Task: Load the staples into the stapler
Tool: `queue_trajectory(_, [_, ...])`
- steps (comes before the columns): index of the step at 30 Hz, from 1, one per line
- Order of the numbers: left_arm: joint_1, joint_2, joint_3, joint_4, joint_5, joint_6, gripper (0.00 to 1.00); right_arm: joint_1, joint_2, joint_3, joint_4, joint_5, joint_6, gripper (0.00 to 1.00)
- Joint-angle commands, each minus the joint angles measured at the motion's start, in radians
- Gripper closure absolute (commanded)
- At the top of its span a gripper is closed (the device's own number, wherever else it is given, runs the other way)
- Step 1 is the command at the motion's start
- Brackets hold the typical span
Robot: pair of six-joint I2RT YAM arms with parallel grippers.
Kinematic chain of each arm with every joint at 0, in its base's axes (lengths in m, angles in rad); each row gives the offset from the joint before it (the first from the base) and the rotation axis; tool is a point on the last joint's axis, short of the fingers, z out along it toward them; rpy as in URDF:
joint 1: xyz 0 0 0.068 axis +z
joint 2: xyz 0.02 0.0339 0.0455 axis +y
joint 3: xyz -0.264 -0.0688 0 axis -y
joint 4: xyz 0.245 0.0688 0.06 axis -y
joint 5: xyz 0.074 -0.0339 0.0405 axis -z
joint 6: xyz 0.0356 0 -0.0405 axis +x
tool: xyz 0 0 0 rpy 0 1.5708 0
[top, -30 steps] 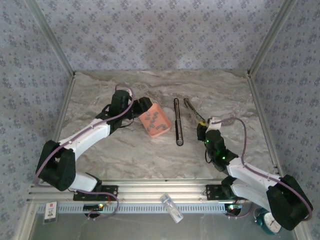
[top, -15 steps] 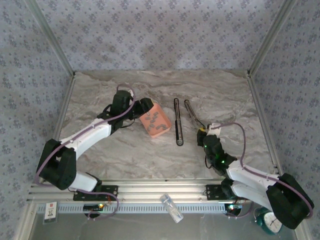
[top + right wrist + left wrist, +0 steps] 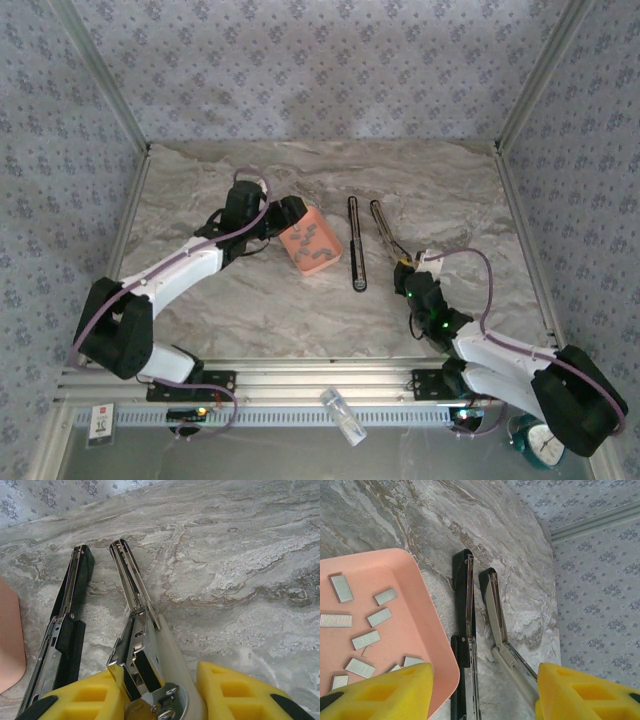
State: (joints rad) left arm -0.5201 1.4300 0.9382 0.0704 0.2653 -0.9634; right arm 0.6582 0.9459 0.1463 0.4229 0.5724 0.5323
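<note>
Marble-patterned grey covers the desk (image 3: 260, 300), where two robot arms are posed around two opened staplers (image 3: 356, 245). A black one lies flat on the stone and runs lengthwise away from the arms, just to the right of a salmon-orange tray (image 3: 420, 605). Close beside that one, on its right, is a pale stapler (image 3: 131, 582) with a bright metal channel. The two far tips sit near each other, and the pale stapler angles off to the right as it nears the arms (the two staplers are not joined).

The staples (image 3: 380, 617), about eight short grey strips, lie loose and scattered on the floor of the tray, apart from the staplers.

The left hand (image 3: 485, 680) sits at the tray's left side in the overhead view. Its yellow fingers (image 3: 385, 690) stand well apart. In the wrist view one shows over the tray's near corner and the other out beyond the pale stapler, and neither is gripping anything.

The right hand (image 3: 159, 677) is clamped on the near end of the pale stapler at its riveted hinge, with a yellow pad on either side of the metal.
</note>
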Motion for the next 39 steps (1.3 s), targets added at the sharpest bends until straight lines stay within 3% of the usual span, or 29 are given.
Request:
queue_trajectory(1, [-0.009, 0.019, 0.022, 0.007, 0.007, -0.010, 0.43, 0.013, -0.010, 0.006, -0.031, 0.026, 0.061, 0.73])
queue_trajectory(10, [-0.009, 0.016, 0.018, 0.006, 0.005, -0.012, 0.43, 0.020, -0.055, 0.015, -0.146, 0.032, 0.133, 0.50])
queue_trajectory(18, [-0.005, 0.000, 0.005, 0.000, -0.007, -0.011, 0.43, 0.023, -0.153, 0.046, -0.311, 0.000, 0.202, 0.44])
queue_trajectory(23, [0.014, -0.022, 0.003, -0.042, -0.012, 0.000, 0.43, 0.002, -0.172, 0.162, -0.510, -0.065, 0.193, 0.42])
queue_trajectory(31, [0.081, -0.063, -0.025, -0.087, -0.002, 0.016, 0.43, -0.161, 0.028, 0.375, -0.655, -0.336, 0.046, 0.42])
queue_trajectory(39, [0.143, -0.086, -0.041, -0.125, 0.008, 0.041, 0.42, -0.281, 0.364, 0.621, -0.751, -0.510, -0.131, 0.37])
